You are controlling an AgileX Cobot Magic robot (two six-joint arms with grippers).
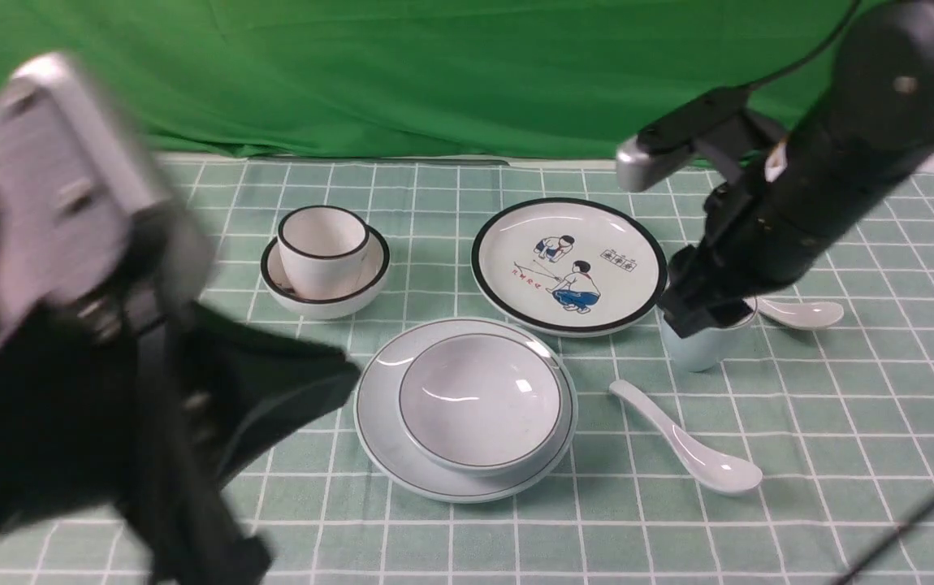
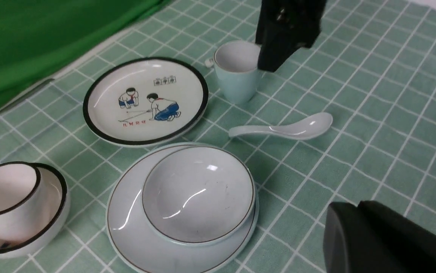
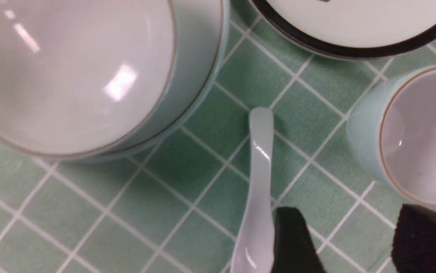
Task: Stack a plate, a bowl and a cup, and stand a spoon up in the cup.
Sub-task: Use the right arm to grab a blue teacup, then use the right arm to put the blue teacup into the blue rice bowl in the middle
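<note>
Front view: the plate (image 1: pixel 382 439) sits near centre with the bowl (image 1: pixel 479 402) nested on it, slightly right of the plate's middle. The cup (image 1: pixel 698 349) stands upright, mouth up, to the right, just off the near-right edge of the cartoon plate (image 1: pixel 613 227). The spoon (image 1: pixel 678 435) lies flat and scoop-up between plate and cup. Its long axis is diagonal, with the handle tip far-left toward the plate and the scoop near-right. A narrow strip of checked cloth (image 1: pixel 841 422) separates the handle from the plate's rim, and bare cloth spreads to the right of the spoon and nearer than it.

A second spoon (image 1: pixel 804 313) lies behind the cup, scoop to the right. Far left, a white cup (image 1: pixel 321 252) sits in a black-rimmed bowl (image 1: pixel 329 305). The cloth's far edge meets the green backdrop (image 1: pixel 394 73).

The right gripper (image 3: pixel 348 227) hangs over the cup's rim with its claw released, fingers spread and grasping nothing; one finger is near the cup's rim. The left gripper (image 2: pixel 377 235) is clenched on nothing visible, and its blurred arm fills the near left.
</note>
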